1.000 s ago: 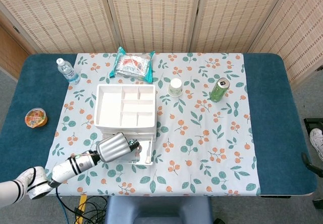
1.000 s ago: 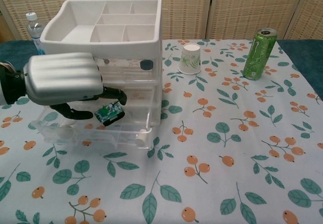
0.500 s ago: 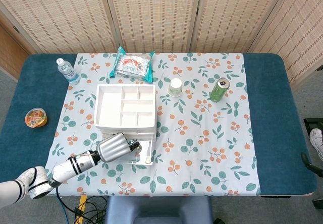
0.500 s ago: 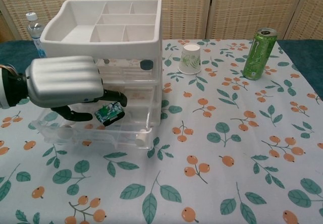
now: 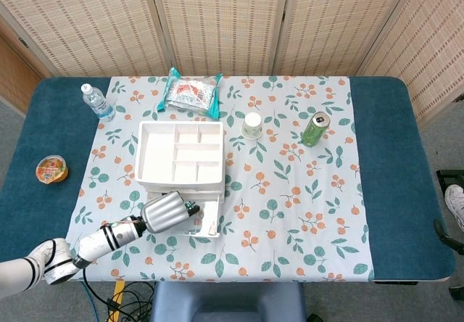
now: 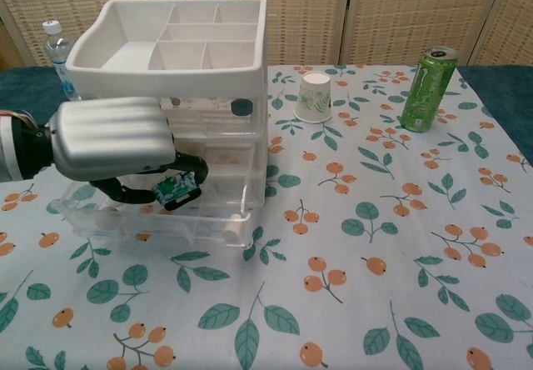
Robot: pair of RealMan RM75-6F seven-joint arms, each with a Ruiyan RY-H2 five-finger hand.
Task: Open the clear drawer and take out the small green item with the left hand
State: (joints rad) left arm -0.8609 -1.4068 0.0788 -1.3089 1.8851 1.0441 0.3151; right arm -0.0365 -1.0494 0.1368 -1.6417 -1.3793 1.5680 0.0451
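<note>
I have the left hand (image 6: 112, 141) over the pulled-out clear drawer (image 6: 154, 220) at the bottom of the white organizer (image 6: 179, 49). Its dark fingers (image 6: 125, 193) curl down and in, pinching the small green item (image 6: 173, 188) between thumb and finger. The item sits above the drawer floor, inside the drawer's footprint, at about 4 o'clock from the silver back of the hand in the chest view. I cannot tell whether it touches the drawer wall.

In the head view the left hand (image 5: 165, 212) lies at 6 o'clock from the organizer (image 5: 180, 155), its forearm running off toward 8 o'clock. The drawer (image 5: 205, 217) juts out from the organizer's front edge, just at the hand's 3 o'clock.

I see only the dark fingers of the right hand, at the right edge of the head view.

Around the organizer on the floral tablecloth (image 5: 290, 213):
- paper cup (image 5: 251, 125) at 2 o'clock
- green can (image 5: 315, 129) at 3 o'clock, standing upright, beyond the cup
- snack packet (image 5: 191, 92) at 12 o'clock
- water bottle (image 5: 96, 101) at 10 o'clock
- small orange-lidded cup (image 5: 51, 169) at 9 o'clock, well apart, on the blue table (image 5: 406, 162)
</note>
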